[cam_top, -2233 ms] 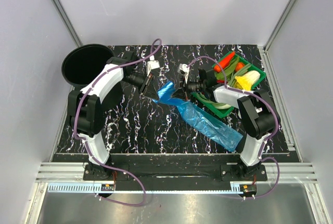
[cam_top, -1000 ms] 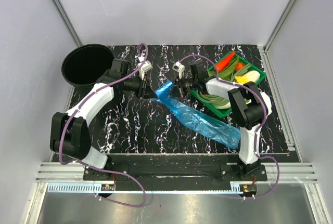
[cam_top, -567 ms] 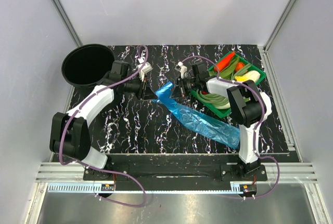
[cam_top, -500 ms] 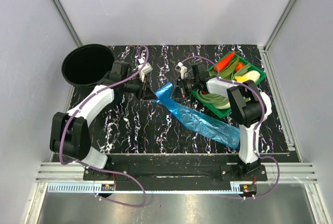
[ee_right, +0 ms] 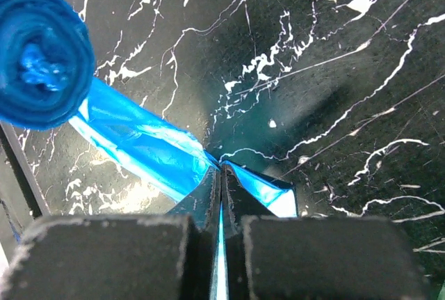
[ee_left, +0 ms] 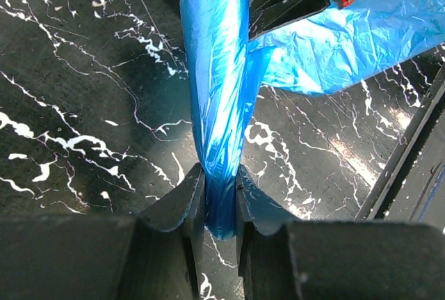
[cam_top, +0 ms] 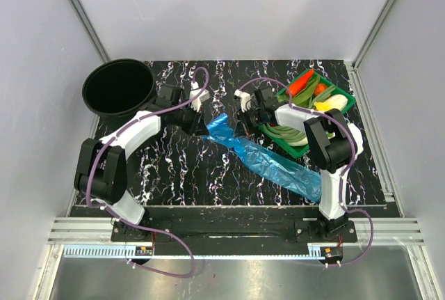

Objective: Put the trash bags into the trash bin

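Jaws are clamping the limp, slippery blue plastic-film trash bag [cam_top: 268, 163]: your left gripper [ee_left: 217, 199] on its rolled tube, likely the surer hold; your right gripper [ee_right: 221, 178] on flat sheet.

2 seconds back the left arm [cam_top: 135, 131] was folded up high beside the bin [cam_top: 111, 91]. it has since dropped and stretched out low across the table [cam_top: 181, 168], its elbow swung out toward the near edge. in the last half second its wrist has slid a little to the right, while the left gripper's tips, holding the end of the blue bag [cam_top: 271, 164], have hardly shifted sideways. the right arm [cam_top: 327, 140] has drawn its elbow toward the back, and the right gripper [cam_top: 241, 123] seems to have edged slightly nearer. the bag's upper end sits a touch lower, more bunched.
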